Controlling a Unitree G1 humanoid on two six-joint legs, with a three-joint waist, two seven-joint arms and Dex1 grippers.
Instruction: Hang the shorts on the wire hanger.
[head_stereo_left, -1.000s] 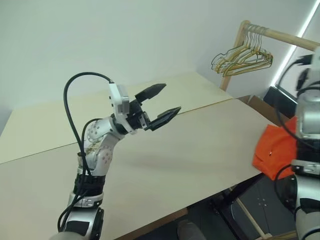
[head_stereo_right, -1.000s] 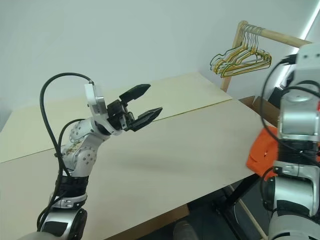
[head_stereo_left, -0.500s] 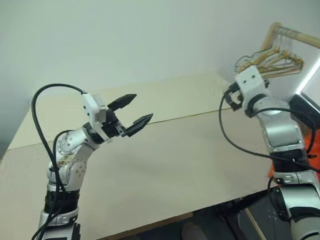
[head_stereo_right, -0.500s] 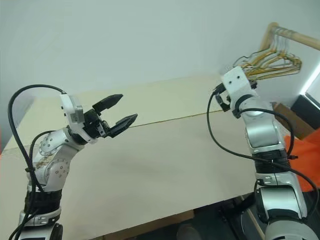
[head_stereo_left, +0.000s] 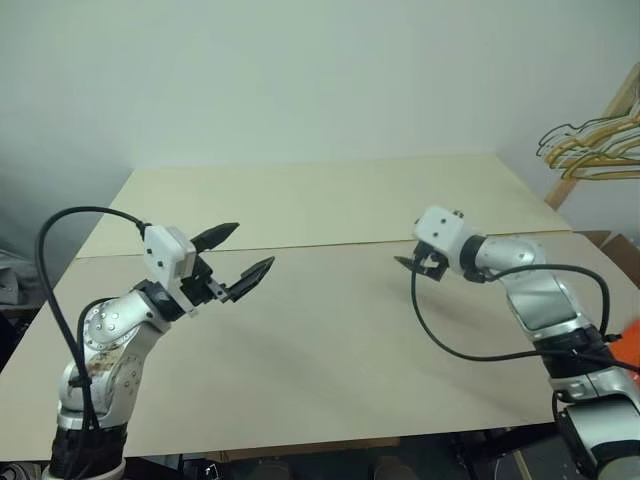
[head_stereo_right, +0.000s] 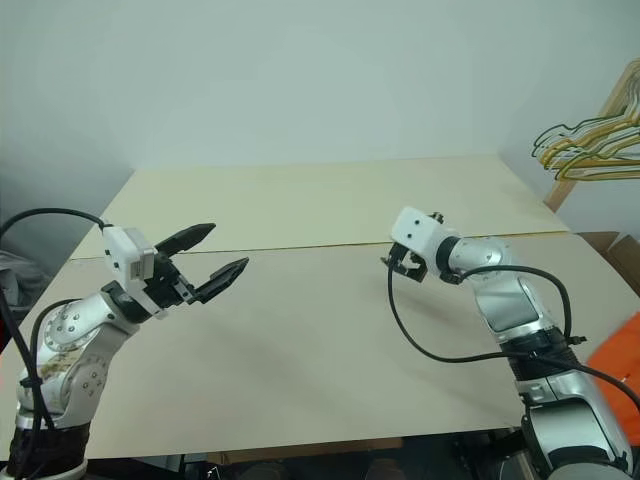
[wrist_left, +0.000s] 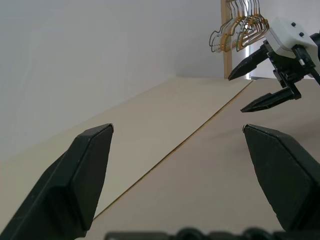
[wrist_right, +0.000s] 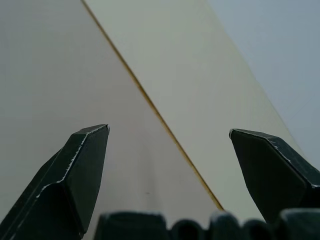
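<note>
1. head view: left gripper (head_stereo_left: 240, 255) gapes empty above the beige table (head_stereo_left: 330, 330); right gripper (head_stereo_left: 412, 266) hovers over the seam, spread wide. orange shorts (head_stereo_right: 622, 355) lie off the table's right edge.
2. left wrist view: yellow-gold hangers (wrist_left: 235, 30) hang far off.
3. right wrist view: fingers (wrist_right: 80, 170) apart, nothing between.

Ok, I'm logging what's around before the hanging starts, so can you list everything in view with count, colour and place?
table: one, pale beige top with a seam line across it, in front of the robot under both arms.
wire hangers: a bunch, yellow-gold with a darker one among them, on a wooden rail at the far right beyond the table.
shorts: one, bright orange, a corner showing at the right edge, past the table's right end.
wall: one, white, behind the table.
left gripper: black fingers, open, above the table's left part.
right gripper: black fingers, open, above the table right of middle.
</note>
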